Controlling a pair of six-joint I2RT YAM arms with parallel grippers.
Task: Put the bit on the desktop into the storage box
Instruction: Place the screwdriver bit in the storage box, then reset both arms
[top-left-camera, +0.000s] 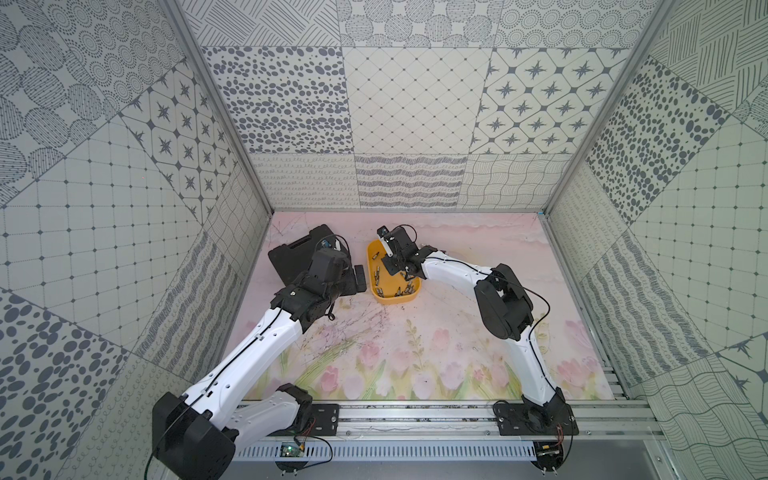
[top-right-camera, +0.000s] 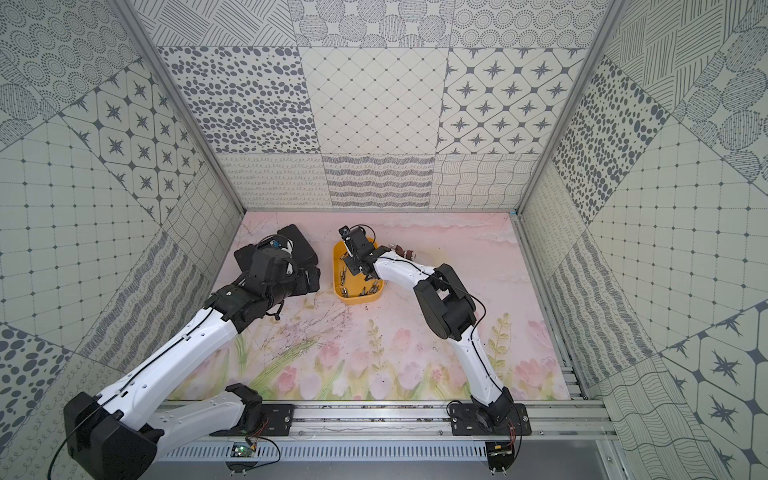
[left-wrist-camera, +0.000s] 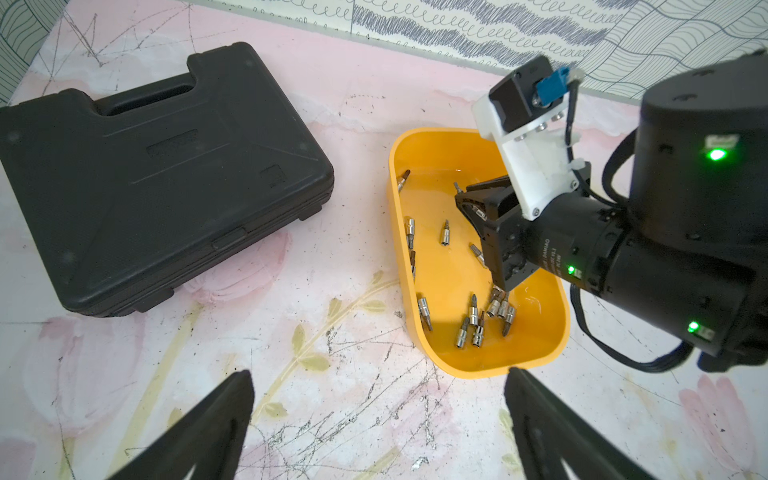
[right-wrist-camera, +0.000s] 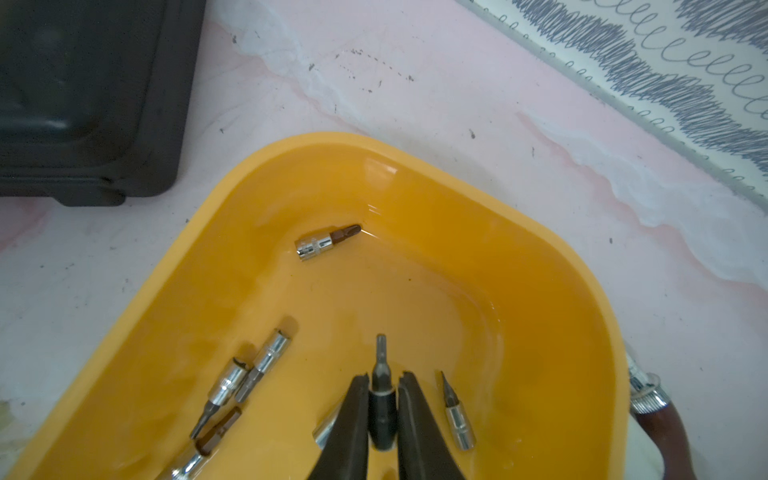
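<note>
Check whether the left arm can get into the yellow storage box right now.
Probably yes, at the near corner: the left arm's fingers hang open right beside the storage box, nothing between. The right arm's fingers, around a bit, occupy its middle, so stay clear there.

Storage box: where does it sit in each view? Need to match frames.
Top view: storage box just below centre.
Top view: box below centre, slightly left.
Left wrist: box right of centre.
Right wrist: box fills the lower frame, a bit between the jaws over it.
Shared landmark: black tool case, beside the box.
</note>
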